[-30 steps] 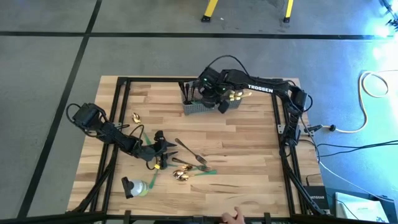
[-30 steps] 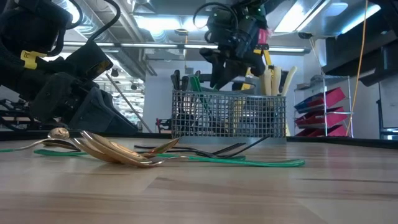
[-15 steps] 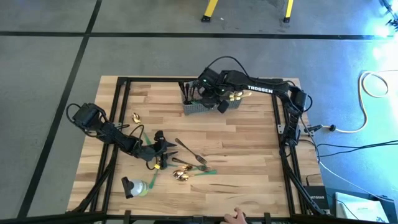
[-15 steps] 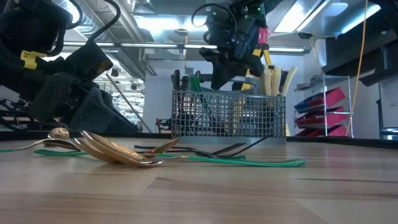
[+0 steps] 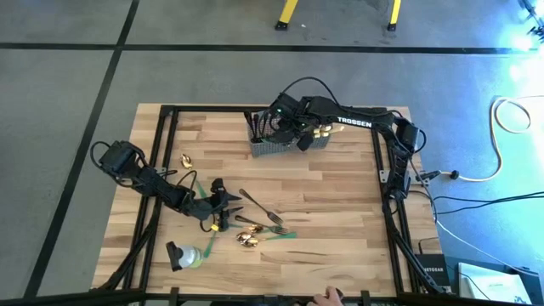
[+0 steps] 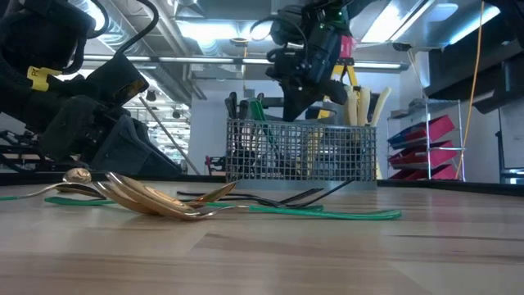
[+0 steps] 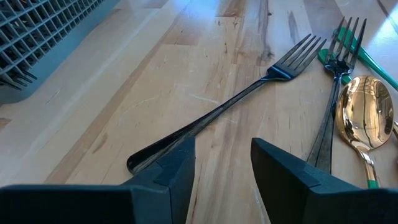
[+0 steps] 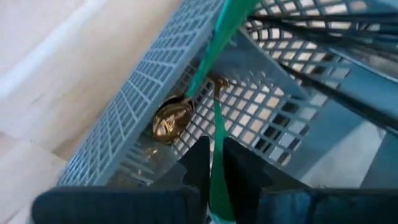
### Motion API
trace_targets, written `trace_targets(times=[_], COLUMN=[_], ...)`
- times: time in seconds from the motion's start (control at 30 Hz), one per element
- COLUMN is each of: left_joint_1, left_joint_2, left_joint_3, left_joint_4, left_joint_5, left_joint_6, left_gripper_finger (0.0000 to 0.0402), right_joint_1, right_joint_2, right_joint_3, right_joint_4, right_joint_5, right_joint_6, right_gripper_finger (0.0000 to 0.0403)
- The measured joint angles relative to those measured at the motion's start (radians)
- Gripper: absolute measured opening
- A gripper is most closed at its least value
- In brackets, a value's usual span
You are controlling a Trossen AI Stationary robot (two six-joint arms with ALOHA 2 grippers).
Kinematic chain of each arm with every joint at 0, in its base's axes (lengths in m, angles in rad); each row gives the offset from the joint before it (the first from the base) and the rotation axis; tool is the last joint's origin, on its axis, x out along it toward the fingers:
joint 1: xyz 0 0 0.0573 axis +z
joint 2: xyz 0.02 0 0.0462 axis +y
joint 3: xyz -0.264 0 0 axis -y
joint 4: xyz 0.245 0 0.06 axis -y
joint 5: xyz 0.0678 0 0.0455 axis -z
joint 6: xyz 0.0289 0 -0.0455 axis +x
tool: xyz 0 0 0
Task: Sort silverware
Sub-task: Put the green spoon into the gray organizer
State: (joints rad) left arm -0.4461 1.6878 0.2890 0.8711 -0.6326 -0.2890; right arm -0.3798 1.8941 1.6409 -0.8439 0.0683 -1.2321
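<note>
Over the far basket [image 5: 280,143], right end effector [image 8: 214,165] pinching a green-handled spoon [image 8: 172,119], bowl down inside. Near left, left end effector [image 7: 221,163] parted at fork [image 7: 230,106] handle, tines pointing away.

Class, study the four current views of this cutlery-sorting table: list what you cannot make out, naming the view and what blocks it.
1. High view: the contents of the mesh basket are covered by the right gripper.
2. Right wrist view: the green-handled piece between the fingers runs off the frame edge, so its type is unclear.
3. Low view: the forks lie edge-on, too flat to count.
4. Left wrist view: the open left gripper hides the right-hand fork's handle end.
</note>
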Motion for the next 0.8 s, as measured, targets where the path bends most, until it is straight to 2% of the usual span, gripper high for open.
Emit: trace_targets(times=[0.4, 0.6, 0.8], left_joint_1=[0.000, 0.000, 0.000], left_joint_2=[0.000, 0.000, 0.000], left_joint_3=[0.000, 0.000, 0.000], left_joint_4=[0.000, 0.000, 0.000], left_joint_5=[0.000, 0.000, 0.000], left_joint_6=[0.000, 0.000, 0.000], left_gripper_finger=[0.0141, 0.0141, 0.0141], right_joint_1=[0.001, 0.001, -0.022], right_joint_2=[0.001, 0.001, 0.001], right_joint_3=[0.000, 0.000, 0.000], right_joint_4=[-0.028, -0.041, -0.036], right_joint_5=[0.115, 0.077, 0.026], right_joint_6=[0.041, 0.189, 0.375], right_gripper_finger=[0.0046, 0.0048, 0.0101])
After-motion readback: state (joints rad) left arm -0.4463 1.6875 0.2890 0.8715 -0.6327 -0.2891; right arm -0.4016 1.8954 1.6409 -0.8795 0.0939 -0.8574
